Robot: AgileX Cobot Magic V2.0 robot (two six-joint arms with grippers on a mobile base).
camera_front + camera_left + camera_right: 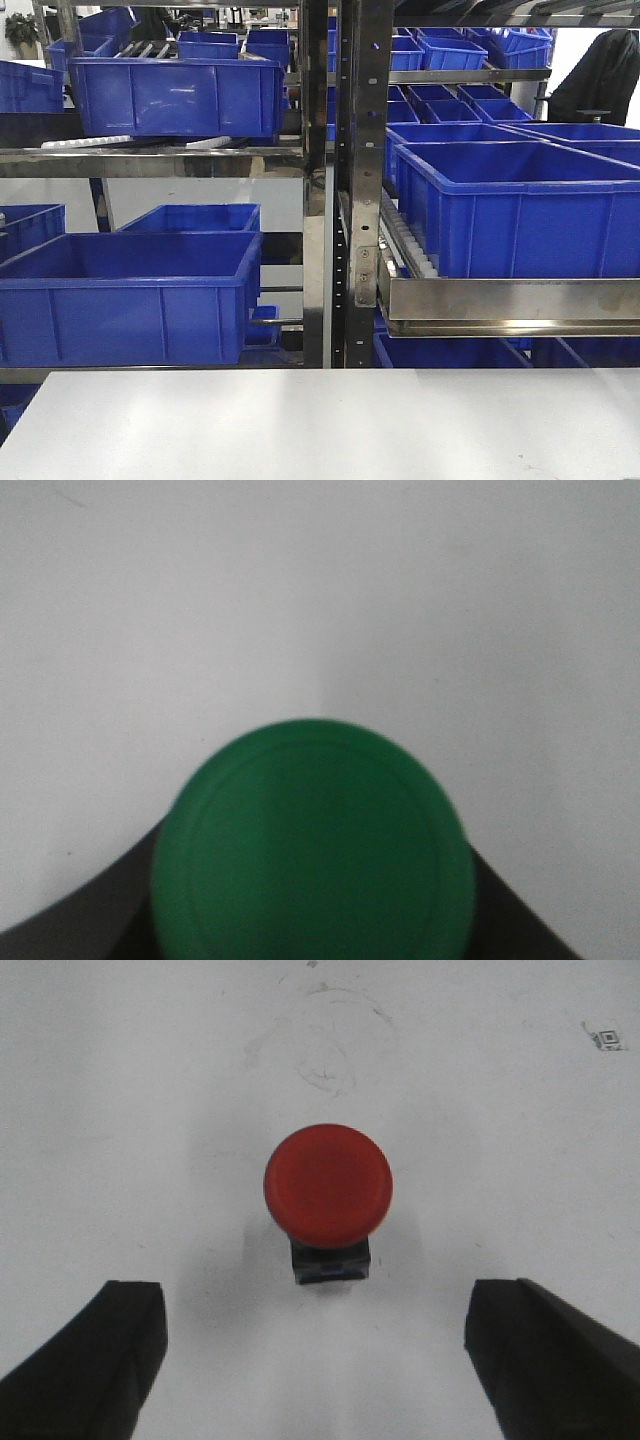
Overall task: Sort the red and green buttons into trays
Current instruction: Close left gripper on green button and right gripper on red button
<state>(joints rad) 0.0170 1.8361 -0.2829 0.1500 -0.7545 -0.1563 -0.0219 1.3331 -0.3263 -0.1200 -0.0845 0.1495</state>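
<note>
Around the red button lies scuffed white table.

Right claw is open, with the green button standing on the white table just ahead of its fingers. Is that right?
No. The button ahead of the right claw is the red button, not green; the right wrist view shows it. The claw is open, and the button stands on the white table.

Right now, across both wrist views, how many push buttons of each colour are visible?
Red domed plastic push button on a dark base: 1
Green domed plastic push button: 1
Total: 2
</note>
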